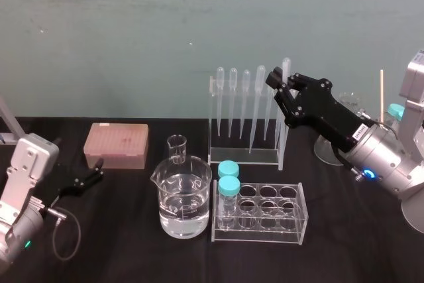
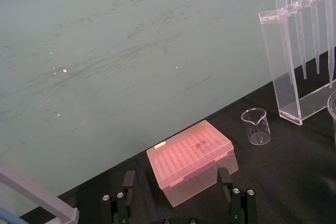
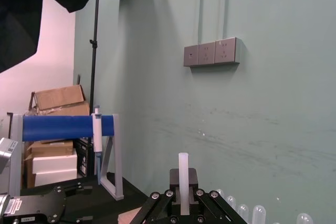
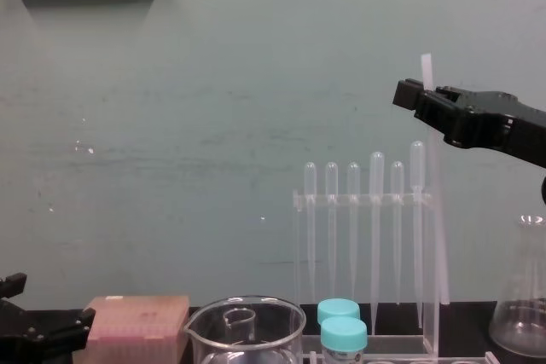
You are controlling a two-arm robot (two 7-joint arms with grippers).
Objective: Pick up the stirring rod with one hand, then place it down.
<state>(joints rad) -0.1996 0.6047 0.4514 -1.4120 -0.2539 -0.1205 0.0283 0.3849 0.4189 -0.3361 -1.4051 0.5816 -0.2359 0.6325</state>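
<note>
Between the black right gripper's jaws, the thin translucent-white stirring rod is clamped near its top. Its long axis is nearly upright, and its length hangs below the jaws toward the black counter. Well apart, the black left gripper is parked, jaws wide.

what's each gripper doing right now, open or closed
Left gripper: open, empty, low by the pink box.
Right gripper: closed on the stirring rod, beside the pipette rack.
</note>
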